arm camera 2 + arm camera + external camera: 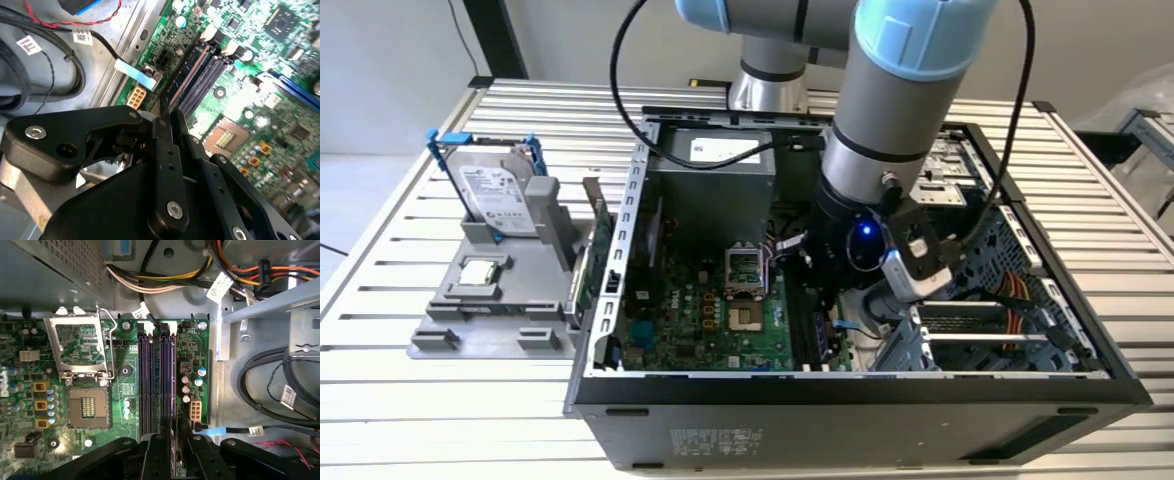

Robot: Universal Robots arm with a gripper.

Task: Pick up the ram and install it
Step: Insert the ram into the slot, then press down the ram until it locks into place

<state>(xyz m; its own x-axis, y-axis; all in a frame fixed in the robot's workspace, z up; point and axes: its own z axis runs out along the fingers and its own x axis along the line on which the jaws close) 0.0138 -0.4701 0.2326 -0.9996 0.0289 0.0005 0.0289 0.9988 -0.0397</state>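
My gripper (838, 300) is down inside the open computer case (607, 300), over the memory slots (157, 385) on the green motherboard (694, 320). Its black fingers (167, 165) are open around the ram (163, 109), a thin dark stick seen edge-on between them in both wrist views. In the first wrist view the ram (173, 460) lines up with the slot nearest the board's edge, by the gripper (172, 440). Whether it sits in the slot or just above it, I cannot tell.
The open CPU socket (80, 345) lies beside the slots. Cable bundles (270, 385) and a drive cage (987, 330) crowd the exterior view's right. Outside the case, on the exterior view's left, a grey holder (494, 320) carries a hard drive (494, 190) and a silver chip (480, 270).
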